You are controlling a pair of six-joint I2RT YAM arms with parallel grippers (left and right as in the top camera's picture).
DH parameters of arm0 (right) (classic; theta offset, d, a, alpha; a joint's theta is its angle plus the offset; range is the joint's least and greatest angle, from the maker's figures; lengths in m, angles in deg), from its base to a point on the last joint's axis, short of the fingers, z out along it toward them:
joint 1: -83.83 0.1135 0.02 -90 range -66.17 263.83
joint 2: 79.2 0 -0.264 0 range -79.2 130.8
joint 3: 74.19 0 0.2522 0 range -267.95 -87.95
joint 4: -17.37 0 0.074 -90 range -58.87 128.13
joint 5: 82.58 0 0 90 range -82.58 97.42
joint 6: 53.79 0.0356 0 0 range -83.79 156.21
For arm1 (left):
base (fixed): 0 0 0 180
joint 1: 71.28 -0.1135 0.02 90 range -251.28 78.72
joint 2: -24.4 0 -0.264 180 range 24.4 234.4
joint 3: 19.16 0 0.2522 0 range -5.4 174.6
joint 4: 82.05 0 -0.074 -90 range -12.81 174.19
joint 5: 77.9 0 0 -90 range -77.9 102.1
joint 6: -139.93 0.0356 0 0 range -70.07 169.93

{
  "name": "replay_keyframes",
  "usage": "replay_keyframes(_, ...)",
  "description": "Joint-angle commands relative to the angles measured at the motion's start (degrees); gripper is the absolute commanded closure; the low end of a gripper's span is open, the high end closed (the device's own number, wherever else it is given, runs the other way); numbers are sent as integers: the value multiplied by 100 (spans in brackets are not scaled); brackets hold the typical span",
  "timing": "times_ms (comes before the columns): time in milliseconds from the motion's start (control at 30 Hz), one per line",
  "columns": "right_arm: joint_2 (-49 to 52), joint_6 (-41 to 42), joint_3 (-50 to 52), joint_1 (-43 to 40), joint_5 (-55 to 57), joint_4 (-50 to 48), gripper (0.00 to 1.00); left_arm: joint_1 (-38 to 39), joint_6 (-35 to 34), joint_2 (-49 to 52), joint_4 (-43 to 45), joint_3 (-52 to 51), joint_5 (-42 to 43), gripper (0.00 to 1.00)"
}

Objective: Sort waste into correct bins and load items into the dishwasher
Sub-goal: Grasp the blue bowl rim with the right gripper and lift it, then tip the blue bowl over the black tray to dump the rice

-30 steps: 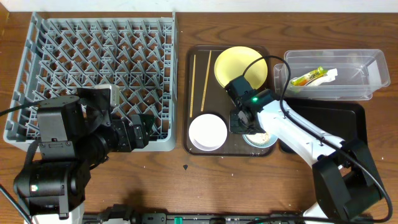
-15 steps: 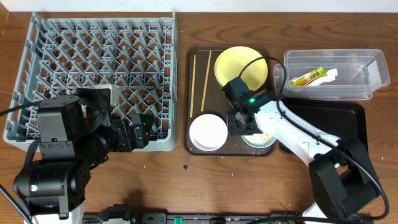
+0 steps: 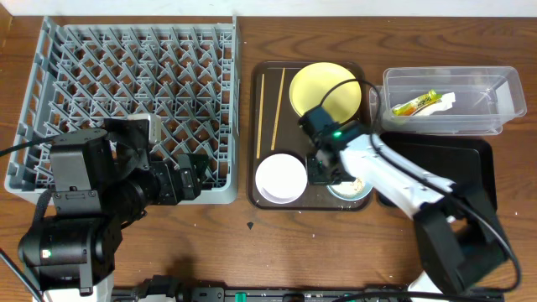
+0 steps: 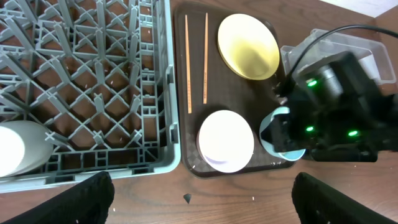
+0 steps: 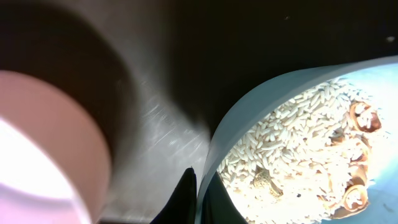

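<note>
The right arm is reaching in from the front right corner and bending over the brown tray. The right gripper is pointing down at the light-blue bowl, which is sitting in the tray's front corner on the tub's side. Its two fingers are pinching the bowl's thin rim, one outside and one inside. White rice and some brown bits are lying in the bowl. The left gripper is hanging over the front edge of the grey dish rack with its fingers wide apart.

Everything is sitting on a brown wooden table. The white bowl is sitting just beside the blue one. The yellow plate is lying behind them, and the chopsticks are lying along the tray's rack side. The clear tub, with the wrapper and white paper in it, is standing past the tray. The black tray is lying in front of the tub. A strip of bare wood is showing in front of the brown tray.
</note>
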Motion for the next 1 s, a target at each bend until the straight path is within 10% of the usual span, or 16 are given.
replay_keyframes(0,-739,-758,-20,-538,-1587,55,99,24,52,4,4,42,79,5)
replay_keyframes(500,-1816,-2979,142,-4192,-4572,1012,99,24,52,4,4,42,79,2)
replay_keyframes(967,-1515,-3759,1495,-6061,-7176,-730,99,24,52,4,4,42,79,2)
